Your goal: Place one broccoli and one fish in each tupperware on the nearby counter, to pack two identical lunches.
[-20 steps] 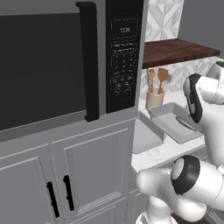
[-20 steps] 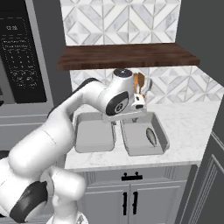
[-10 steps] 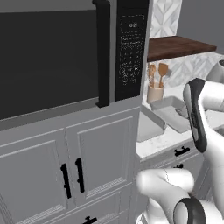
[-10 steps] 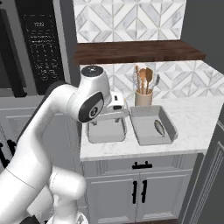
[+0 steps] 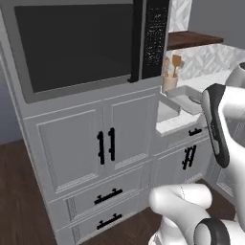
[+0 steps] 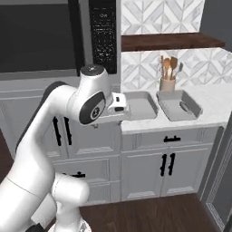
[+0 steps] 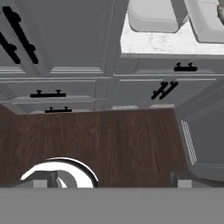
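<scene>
Grey panelled cabinets: tall run with black bar handles, carrying the built-in oven and, to the right, the work surface; the largest mass in both base views.
Dark-glass wall oven: set into the tall cabinet, with a black keypad strip beside it.
Brown plank floor: what the hand camera looks down on, which suggests the arm is tucked for travel, not reaching.
White marble-look counter: the packing surface, just right of the oven column, under a dark wooden wall shelf.
White arm: folded close over the base, elbow high, wrist well short of the counter edge; my guess is that the base is repositioning to fetch food.
Left pale-grey shallow tupperware tray: flat on the counter, looks empty from here.
Right pale-grey shallow tupperware tray: just beside the first, rims nearly touching; placed side by side so both lunches can be filled from one stance.
Slim brown-grey fish: lies inside the right tray, near its right wall; one item apparently packed.
Tan utensil crock: behind the trays, wooden spoons upright.
Broccoli: none visible, so it must be elsewhere.
Gripper: jaws spread wide, fingertips far apart at the bottom of the hand view, nothing between them, touching nothing.
Stage: early, judging by the mostly bare trays.
</scene>
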